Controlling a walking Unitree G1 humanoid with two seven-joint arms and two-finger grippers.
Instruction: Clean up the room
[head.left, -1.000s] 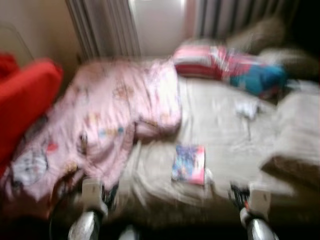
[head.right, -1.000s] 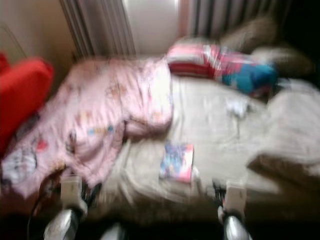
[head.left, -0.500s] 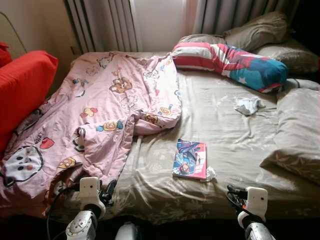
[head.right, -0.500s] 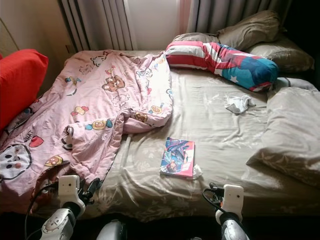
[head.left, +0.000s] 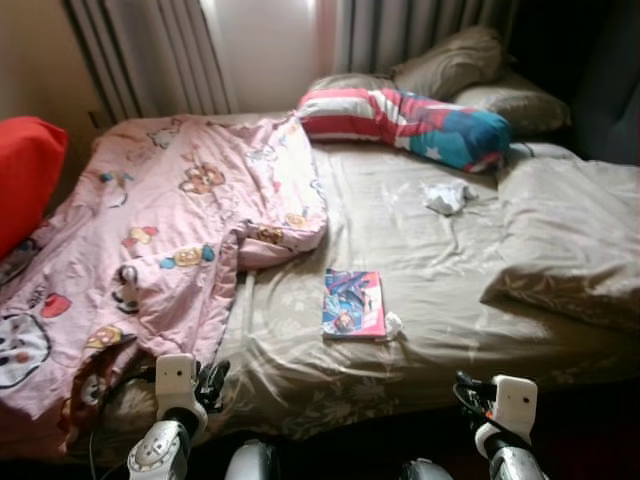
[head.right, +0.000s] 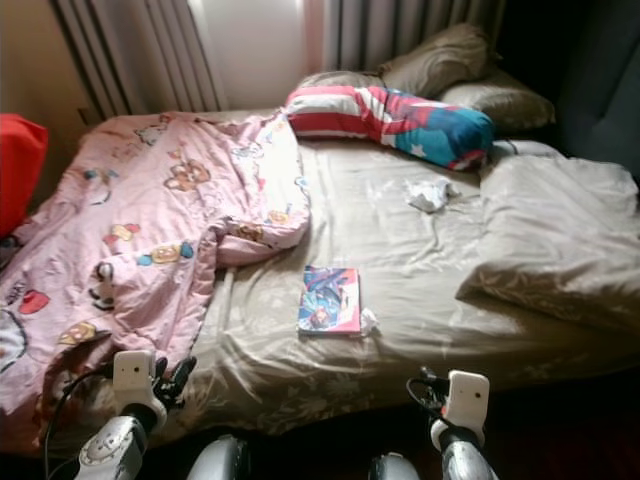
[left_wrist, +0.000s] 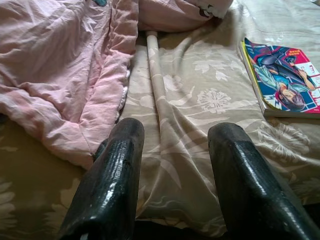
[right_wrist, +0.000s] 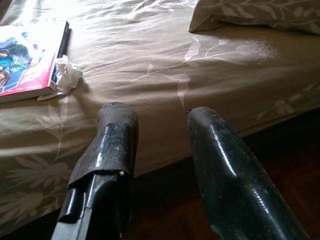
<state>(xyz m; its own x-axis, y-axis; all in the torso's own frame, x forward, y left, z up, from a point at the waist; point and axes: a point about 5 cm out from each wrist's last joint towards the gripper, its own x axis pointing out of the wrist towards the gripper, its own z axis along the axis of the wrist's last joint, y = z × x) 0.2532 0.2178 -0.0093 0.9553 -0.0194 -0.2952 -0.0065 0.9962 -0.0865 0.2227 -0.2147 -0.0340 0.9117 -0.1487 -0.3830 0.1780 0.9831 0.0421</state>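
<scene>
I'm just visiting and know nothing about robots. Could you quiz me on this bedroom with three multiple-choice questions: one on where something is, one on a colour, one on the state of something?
1. Where does the book lie?
A. on the bare sheet
B. on the pink blanket
C. on the floor

2. What colour is the cushion at the robot's far left?
A. green
B. red
C. white

3. How is the left tool?
A. shut on the book
B. shut on the blanket
C. open, holding nothing

Answers: 1 A, sheet shows all round the book. 2 B, it is plainly red. 3 C, sheet shows between its parted fingers.
</scene>
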